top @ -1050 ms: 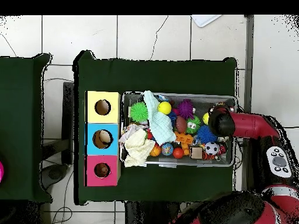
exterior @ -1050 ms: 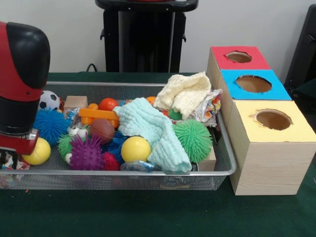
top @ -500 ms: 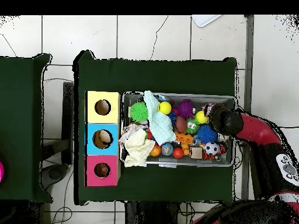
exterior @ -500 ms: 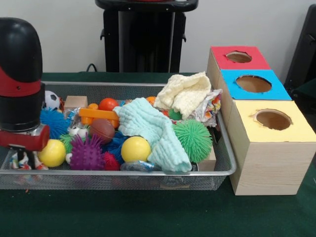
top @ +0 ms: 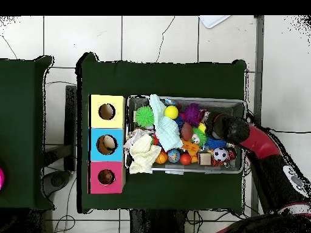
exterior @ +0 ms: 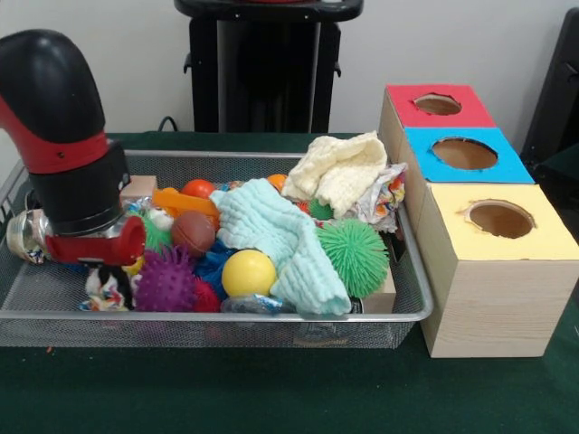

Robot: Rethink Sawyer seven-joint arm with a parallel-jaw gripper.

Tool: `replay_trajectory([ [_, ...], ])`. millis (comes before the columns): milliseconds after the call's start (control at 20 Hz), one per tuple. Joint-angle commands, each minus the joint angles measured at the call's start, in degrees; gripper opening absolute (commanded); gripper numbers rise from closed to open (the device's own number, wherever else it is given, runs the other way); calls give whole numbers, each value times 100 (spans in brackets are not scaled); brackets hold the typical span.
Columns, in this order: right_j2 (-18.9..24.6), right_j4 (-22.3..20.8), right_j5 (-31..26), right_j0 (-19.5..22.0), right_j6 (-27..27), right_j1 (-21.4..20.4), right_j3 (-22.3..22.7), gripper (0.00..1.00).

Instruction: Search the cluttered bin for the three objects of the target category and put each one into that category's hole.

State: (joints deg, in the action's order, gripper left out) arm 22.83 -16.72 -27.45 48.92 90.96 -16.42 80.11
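Three holes wait at the right of the front view, in the red box [exterior: 437, 106], the blue box [exterior: 464, 154] and the yellow box [exterior: 500, 221], and none shows a toy inside from this angle. The wire bin [exterior: 226, 316] fills the middle and left of the frame and is crowded: a pale green cloth [exterior: 271, 231], a cream cloth [exterior: 339, 172], a green spiky ball [exterior: 355, 255], a yellow ball [exterior: 248, 272], a purple spiky ball [exterior: 166, 282], a brown ball [exterior: 193, 232] and an orange toy [exterior: 181, 201]. The arm [exterior: 68, 145] stands low in the left end of the bin, and below it sits a crumpled, colourful white wrapper [exterior: 109, 287]. The jaws are hidden under the wrist and closed, but whether they are clamped on something cannot be told.

Seen from overhead, the bin [top: 185, 101] lies at centre on the green desk [top: 158, 76], with the three boxes in a column at its left. The blue box's hole [top: 106, 144] seems to hold something pale, which may be one item already dropped in; the yellow hole [top: 107, 111] and the red hole [top: 106, 177] look dark. The arm [top: 234, 128] reaches in from the lower right over the bin's right end, beside a soccer ball [top: 220, 155].

Which category is the target cannot be told, so its three objects are presumably among the clutter in the bin. Judged so, most of the task is left.
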Motion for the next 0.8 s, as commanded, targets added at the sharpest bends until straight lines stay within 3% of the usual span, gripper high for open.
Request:
replay_trajectory([
  [50, 494, 209, -70, -217, 457, 417, 1023, 0],
  [200, -11, -123, 37, -634, 507, 275, 734, 0],
  [400, -1020, -1067, 406, -1443, 297, 169, 64, 0],
  [800, -2154, -2309, 1114, -2230, 183, 387, -1032, 0],
])
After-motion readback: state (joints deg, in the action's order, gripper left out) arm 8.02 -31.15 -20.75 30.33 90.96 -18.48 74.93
